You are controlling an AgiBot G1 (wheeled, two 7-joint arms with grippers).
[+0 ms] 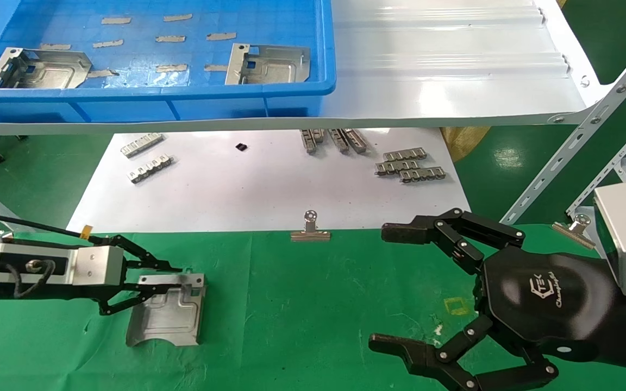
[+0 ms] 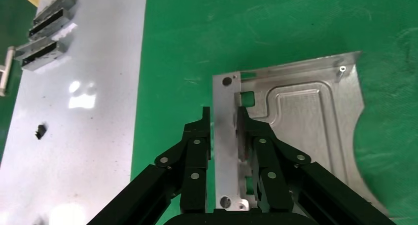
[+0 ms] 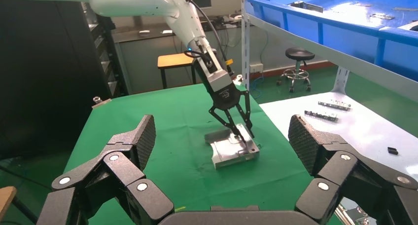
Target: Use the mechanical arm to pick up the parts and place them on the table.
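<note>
The right gripper (image 1: 400,288), a black two-fingered hand with a hexagonal palm and a silver box wrist, hangs over the wrinkled green cloth table (image 1: 318,304) with its fingers spread wide and nothing between them.

Well apart from it, the left gripper (image 1: 174,279), a slim black linkage claw on a silver wrist, has its jaws drawn narrow around the raised folded edge of a shiny silver stamped plate (image 1: 169,315) with an embossed ridge and one concave edge. In the left wrist view the fingertips (image 2: 204,124) sit on either side of that flange (image 2: 224,136), touching or very nearly so; whether they are squeezing cannot be told. The plate's body extends away from the jaws and appears to lie flat on the green cloth, so this part seems placed, or about to be let go.

Beyond the jaws lies a white sheet (image 1: 269,184) carrying small ridged grey strips (image 1: 411,165) and a silver binder clip (image 1: 310,228) at its near edge. Farthest off, the blue plastic bin (image 1: 155,98) holds two more silver stamped plates (image 1: 38,68) (image 1: 269,64). By my judgement, one part is down and at least two are left to fetch.
</note>
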